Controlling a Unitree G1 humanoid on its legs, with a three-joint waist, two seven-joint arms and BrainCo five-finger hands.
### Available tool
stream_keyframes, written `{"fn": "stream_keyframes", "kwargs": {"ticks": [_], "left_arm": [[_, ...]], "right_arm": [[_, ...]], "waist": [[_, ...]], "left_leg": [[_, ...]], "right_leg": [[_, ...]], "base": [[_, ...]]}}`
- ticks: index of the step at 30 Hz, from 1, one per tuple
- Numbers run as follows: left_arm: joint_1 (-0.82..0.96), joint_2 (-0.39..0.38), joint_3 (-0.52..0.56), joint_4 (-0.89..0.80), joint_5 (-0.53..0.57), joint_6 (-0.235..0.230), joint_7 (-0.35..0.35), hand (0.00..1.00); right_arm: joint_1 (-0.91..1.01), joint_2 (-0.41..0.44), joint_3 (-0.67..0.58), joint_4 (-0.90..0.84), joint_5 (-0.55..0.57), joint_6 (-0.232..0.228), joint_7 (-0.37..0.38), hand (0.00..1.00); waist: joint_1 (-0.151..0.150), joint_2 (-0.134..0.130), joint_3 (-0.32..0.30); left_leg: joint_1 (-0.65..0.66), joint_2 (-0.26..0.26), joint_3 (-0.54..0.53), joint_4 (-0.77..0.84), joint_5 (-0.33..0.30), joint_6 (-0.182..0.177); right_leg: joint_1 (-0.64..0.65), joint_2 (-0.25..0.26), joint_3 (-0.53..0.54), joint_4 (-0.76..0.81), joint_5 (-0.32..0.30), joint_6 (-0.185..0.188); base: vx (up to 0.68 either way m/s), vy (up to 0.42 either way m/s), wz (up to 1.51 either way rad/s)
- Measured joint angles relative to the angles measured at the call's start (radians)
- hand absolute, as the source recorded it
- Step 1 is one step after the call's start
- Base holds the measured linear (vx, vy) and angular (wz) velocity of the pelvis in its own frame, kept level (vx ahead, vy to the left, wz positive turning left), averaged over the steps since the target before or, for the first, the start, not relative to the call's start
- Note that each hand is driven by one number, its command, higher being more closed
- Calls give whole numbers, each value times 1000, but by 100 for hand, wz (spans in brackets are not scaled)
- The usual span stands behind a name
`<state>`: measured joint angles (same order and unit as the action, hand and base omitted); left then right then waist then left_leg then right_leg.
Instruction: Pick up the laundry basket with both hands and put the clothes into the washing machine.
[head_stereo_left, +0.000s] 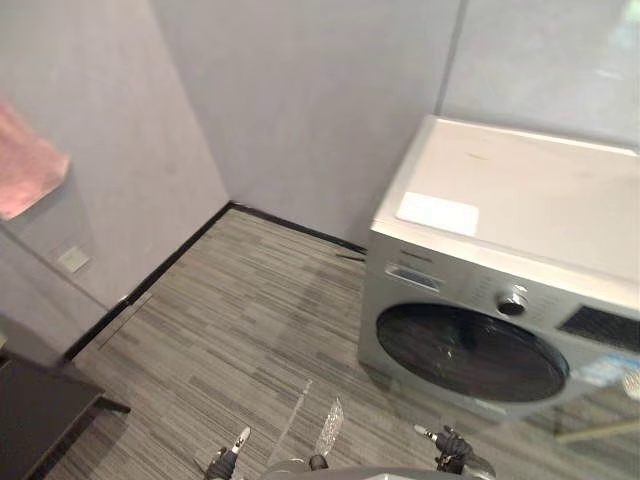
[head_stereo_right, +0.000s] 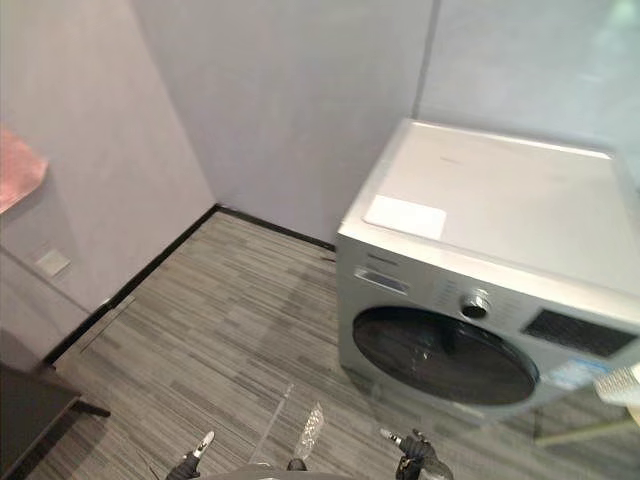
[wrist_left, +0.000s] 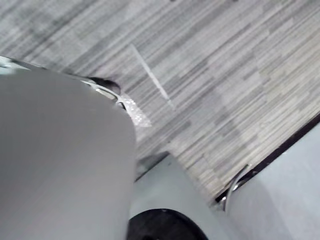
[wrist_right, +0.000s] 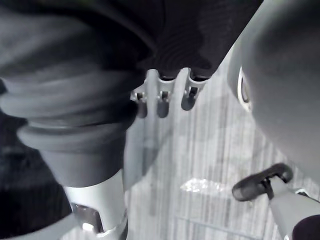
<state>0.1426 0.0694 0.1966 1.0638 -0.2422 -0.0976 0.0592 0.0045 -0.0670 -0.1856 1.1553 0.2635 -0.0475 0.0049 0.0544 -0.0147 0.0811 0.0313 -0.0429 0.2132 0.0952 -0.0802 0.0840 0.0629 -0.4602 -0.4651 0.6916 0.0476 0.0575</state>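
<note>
Fingers (wrist_right: 162, 102) of right hand (head_stereo_left: 452, 450) relaxed; one washing machine (head_stereo_left: 500, 260).

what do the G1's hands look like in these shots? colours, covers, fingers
Right hand: a dark ribbed cover wraps the back and wrist, and a row of silver fingers with dark tips sits beside it. Left hand, at the bottom edge of the left eye view: the same dark cover, with a slim silver finger. I can't make out any markings.
</note>
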Motion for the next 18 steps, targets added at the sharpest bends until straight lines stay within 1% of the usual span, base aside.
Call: {"fn": "stream_keyframes", "kwargs": {"ticks": [1,2,3,4,5,6,7,8,9,10,11,12,13,14,15,17,18], "left_arm": [[-12,15,-11,-2,6,0,6,0],[-16,24,-15,-4,20,0,8,0],[-18,35,-28,-4,21,1,8,0],[-20,39,-31,-2,31,1,7,0],[-30,40,-30,3,58,2,6,0],[-34,39,-29,7,89,4,5,0],[-34,37,-26,7,101,4,5,0],[-36,27,-4,7,132,4,4,0],[-35,23,16,6,147,4,4,0],[-34,23,23,5,152,4,4,0],[-31,24,41,4,164,4,4,0],[-25,33,67,4,176,7,5,0],[-23,27,84,5,179,14,6,0],[-25,21,96,7,180,17,8,0],[-22,6,106,11,185,20,7,0],[-23,-7,115,19,185,21,8,0],[-22,-10,119,34,182,21,8,0]], "right_arm": [[0,7,7,9,0,2,1,0],[-2,12,8,5,-1,2,1,0],[-1,16,9,2,-1,2,1,0],[0,18,8,2,-1,3,1,0],[2,18,9,0,0,4,1,0],[4,18,8,-8,1,7,1,0],[8,17,9,-14,1,7,1,0],[25,10,23,-45,3,9,2,0],[31,20,37,-56,3,8,3,0],[32,22,38,-57,3,8,3,0],[34,32,38,-57,5,9,3,0],[34,53,39,-57,11,9,4,0],[15,64,38,-58,14,9,13,0],[-8,61,36,-53,13,10,21,0],[-27,65,34,-40,13,12,22,0],[-43,64,26,-30,11,17,22,0],[-40,61,19,-29,10,19,22,0]], "waist": [[-17,-9,12],[-22,-19,19],[-25,-26,21],[-26,-29,22],[-29,-28,23],[-41,-21,31],[-40,-17,34],[-40,-9,33],[-39,-11,33],[-38,-16,30],[-35,-34,19],[-24,-68,6],[-10,-72,-3],[-11,-48,-3],[-13,-21,-14],[-12,1,-14],[-12,4,-13]], "left_leg": [[-2,-5,-77,16,-8,12],[1,-3,-122,22,-14,21],[3,-3,-176,26,-17,25],[5,-2,-206,27,-18,26],[5,-1,-270,32,-20,23],[7,-1,-331,51,-29,16],[8,-2,-362,59,-38,10],[-4,0,-421,95,-64,1],[-9,0,-481,120,-83,-22],[-12,-2,-506,130,-90,-32],[-25,-10,-537,141,-100,-47],[-42,-26,-569,167,-123,-73],[-64,-6,-579,192,-143,-105],[-79,18,-590,203,-150,-120],[-84,49,-599,183,-142,-135],[-64,84,-616,139,-125,-161],[-40,107,-625,106,-114,-179]], "right_leg": [[-45,37,107,116,-47,24],[-84,80,166,184,-114,28],[-124,137,209,225,-168,22],[-154,168,246,235,-194,24],[-213,241,319,226,-229,25],[-254,286,382,187,-247,30],[-267,304,417,156,-248,29],[-278,356,525,54,-247,31],[-260,394,631,-86,-235,39],[-247,397,660,-165,-215,53],[-234,388,672,-263,-129,55],[-224,362,632,-326,-89,64],[-197,361,590,-387,-141,57],[-192,384,567,-420,-134,49],[-187,411,544,-455,-118,31],[-164,434,520,-489,-104,14],[-141,447,503,-505,-101,9]], "base": [[247,29,179],[191,-11,171],[97,-25,134],[119,-43,145],[150,-123,170],[134,-148,171],[83,-191,171],[64,-197,167],[74,-215,164],[98,-202,143],[113,-274,108],[179,-483,84],[167,-499,47],[161,-499,26],[71,-233,20],[95,-226,26],[115,-248,38]]}}
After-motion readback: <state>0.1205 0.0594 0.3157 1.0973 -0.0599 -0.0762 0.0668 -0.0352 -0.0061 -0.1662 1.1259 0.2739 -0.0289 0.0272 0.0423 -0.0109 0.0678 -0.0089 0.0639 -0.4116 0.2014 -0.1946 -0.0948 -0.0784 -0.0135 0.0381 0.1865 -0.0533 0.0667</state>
